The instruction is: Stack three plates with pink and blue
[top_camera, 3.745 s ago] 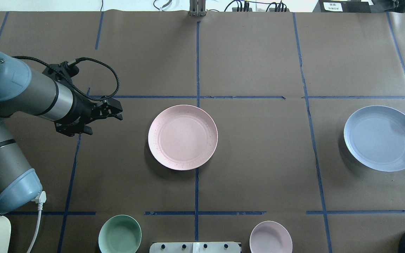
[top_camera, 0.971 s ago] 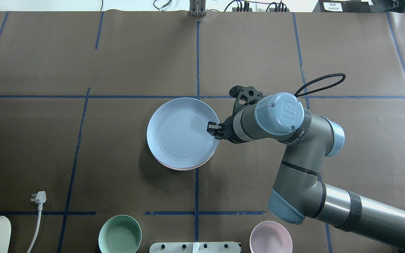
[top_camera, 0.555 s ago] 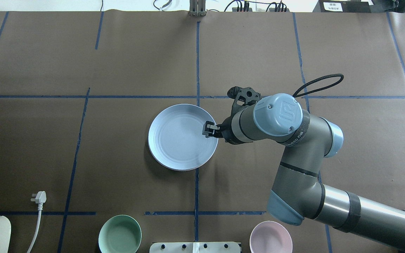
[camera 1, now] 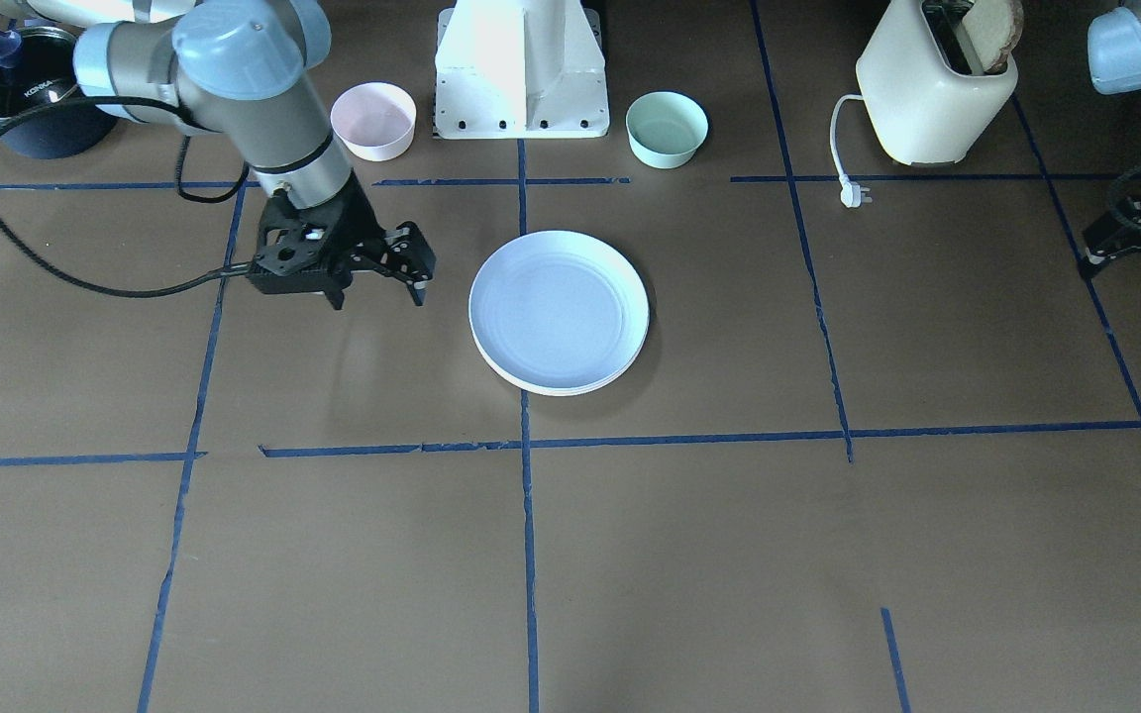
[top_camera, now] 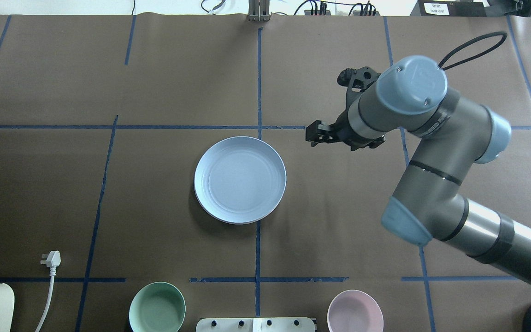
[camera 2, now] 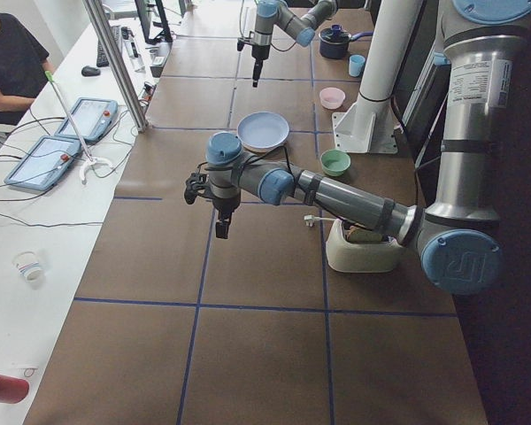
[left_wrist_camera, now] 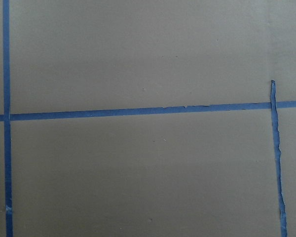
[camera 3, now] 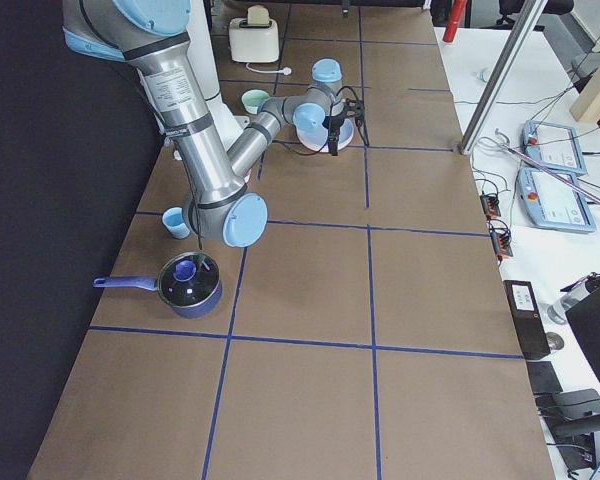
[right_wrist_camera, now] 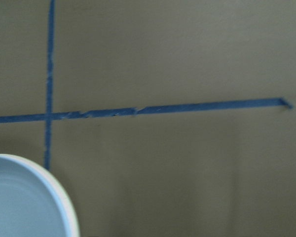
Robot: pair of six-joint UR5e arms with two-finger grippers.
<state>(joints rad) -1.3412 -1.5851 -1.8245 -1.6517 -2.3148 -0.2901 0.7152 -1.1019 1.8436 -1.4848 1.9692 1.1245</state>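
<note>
Overhead, the right claw (top_camera: 317,138), black and angular on a grey arm with blue caps, hangs above the bench (top_camera: 339,221). Its jaws stand apart with nothing between them. A looped black cable (top_camera: 473,46) rises behind its wrist. Close by runs a line of blue tape (top_camera: 201,127), ragged along its edges. It is one of several that rule the bench's brown, matte paper covering into squares.

The light blue round plate (top_camera: 240,180) lies flat on the bench, nearer the robot than the right claw and off toward the robot's left. It is clearly apart from the claw, and neither finger touches it. The plate is shallow and matte, with a raised rim and faint concentric rings in its floor, and a tape line passes under it. The right wrist camera catches only an arc of its rim, low in the left corner. In the front-facing view a paler plate rim (camera 1: 561,393) peeps out under its edge, so the blue plate tops a stack. How many plates lie beneath cannot be told.

The left claw (camera 2: 221,232) hangs over bare paper, well apart from the stack and toward the robot's left end of the bench. Its jaws are apart.

Along the robot's side, a small deep pink bowl (top_camera: 355,311) and a small deep mint-green bowl (top_camera: 157,308) flank the white robot base (camera 1: 521,69). Farther out stand a glossy cream toaster (camera 1: 932,99) with its white plug (top_camera: 51,258) lying loose, and a dark blue saucepan (camera 3: 185,283).
</note>
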